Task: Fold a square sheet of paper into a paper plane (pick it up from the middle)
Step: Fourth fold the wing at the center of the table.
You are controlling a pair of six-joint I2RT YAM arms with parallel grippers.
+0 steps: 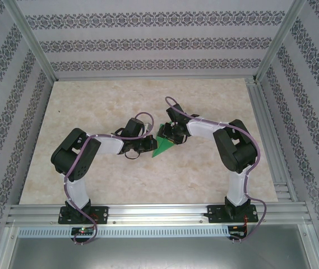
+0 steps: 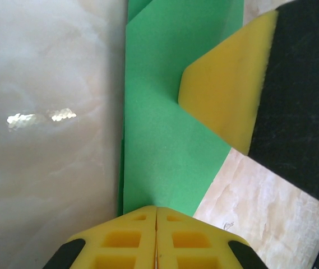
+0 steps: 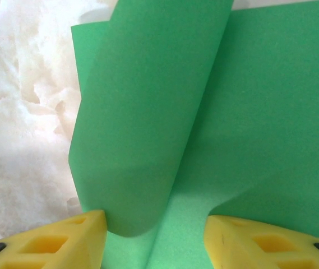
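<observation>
**STATUS: L JAWS PINCHING SHEET, R JAWS SPREAD AT FLAP**

**1. Jaws**
- L jaws are pressing fully together and pinching the near edge of the paper sheet point(image 2: 159, 112). In the L wrist view the green strip is running straight out from the seam between the two yellow fingers point(image 2: 120, 244).
- R jaws are standing approx. half spread and are clamping nothing. In the R wrist view a curled flap of the sheet is rising between them. Its rolled edge is touching the finger point(image 3: 64, 241) on the left of that view, and the opposite finger is sitting clear of the curl.
- In the L wrist view one R finger is also resting against the sheet's right-hand edge.

**2. Sheet position**
- The sheet is lying partly folded at the ctr of the table point(image 1: 92, 101), between the two wrists. The top view is showing it as a small green pointed shape.

**3. Surroundings**
- L arm point(image 1: 78, 159) and R arm point(image 1: 235, 148) are both bending inward and crowding the sheet from either side.
- Patterned wall panels point(image 1: 148, 45) and an aluminium frame point(image 1: 159, 213) are enclosing the table.
</observation>
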